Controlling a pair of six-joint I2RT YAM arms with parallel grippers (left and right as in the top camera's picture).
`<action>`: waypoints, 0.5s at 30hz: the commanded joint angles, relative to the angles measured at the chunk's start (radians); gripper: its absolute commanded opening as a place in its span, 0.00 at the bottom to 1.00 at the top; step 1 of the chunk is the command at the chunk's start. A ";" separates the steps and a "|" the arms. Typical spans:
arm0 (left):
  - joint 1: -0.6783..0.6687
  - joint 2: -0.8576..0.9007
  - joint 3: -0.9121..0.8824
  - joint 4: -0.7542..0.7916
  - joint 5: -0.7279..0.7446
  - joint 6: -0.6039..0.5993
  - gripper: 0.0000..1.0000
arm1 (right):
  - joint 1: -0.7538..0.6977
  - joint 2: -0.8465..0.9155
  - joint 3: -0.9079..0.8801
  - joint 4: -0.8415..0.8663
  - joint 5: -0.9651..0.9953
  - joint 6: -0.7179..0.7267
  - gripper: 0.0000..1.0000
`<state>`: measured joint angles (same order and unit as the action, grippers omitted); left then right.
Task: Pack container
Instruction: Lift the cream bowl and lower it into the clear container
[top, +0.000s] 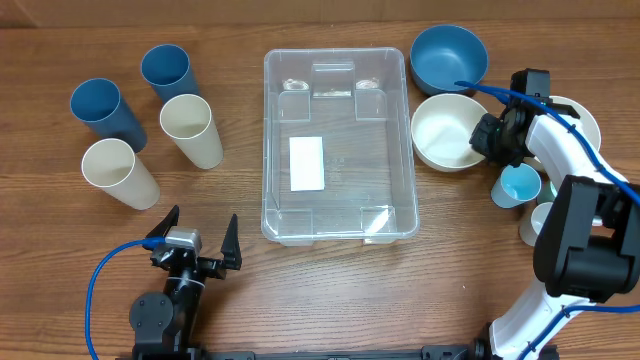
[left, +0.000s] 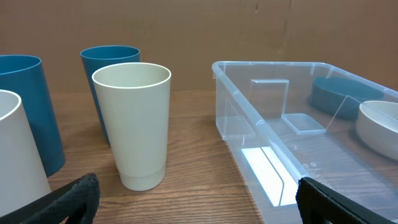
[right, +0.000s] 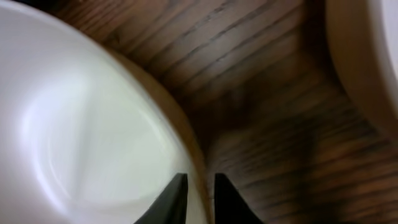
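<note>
Currently the right jaws are standing narrow around the right rim of the white bowl (top: 445, 130), one finger inside and one outside, and they seem to be pinching it. The container (top: 267, 140) is sitting empty at the middle of the bench (top: 330, 300), just left of this bowl, with the cups (top: 190, 130) at its left. The left jaws are resting wide near the near edge, holding nothing. Holding only a thin edge is risky, I think: during a lift the bowl may be hanging down and turning, or slipping out. Its low side could be striking the container's right wall, or pushing the blue bowl (top: 448, 55) just beyond it. The right arm (top: 560, 150) is also passing just beside the small light blue cup (top: 517, 185), which it could be tipping.
</note>
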<state>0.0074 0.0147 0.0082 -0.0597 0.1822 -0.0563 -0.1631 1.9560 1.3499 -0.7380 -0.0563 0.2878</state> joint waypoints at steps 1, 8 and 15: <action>0.005 -0.010 -0.003 0.000 -0.006 -0.010 1.00 | 0.001 -0.007 0.011 0.008 -0.009 0.005 0.04; 0.005 -0.010 -0.003 0.000 -0.006 -0.010 1.00 | 0.001 -0.110 0.154 -0.131 0.029 0.021 0.04; 0.005 -0.010 -0.003 0.000 -0.006 -0.010 1.00 | 0.040 -0.338 0.308 -0.313 0.024 0.036 0.04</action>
<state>0.0074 0.0147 0.0082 -0.0597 0.1822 -0.0563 -0.1558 1.6871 1.6295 -1.0595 -0.0212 0.3031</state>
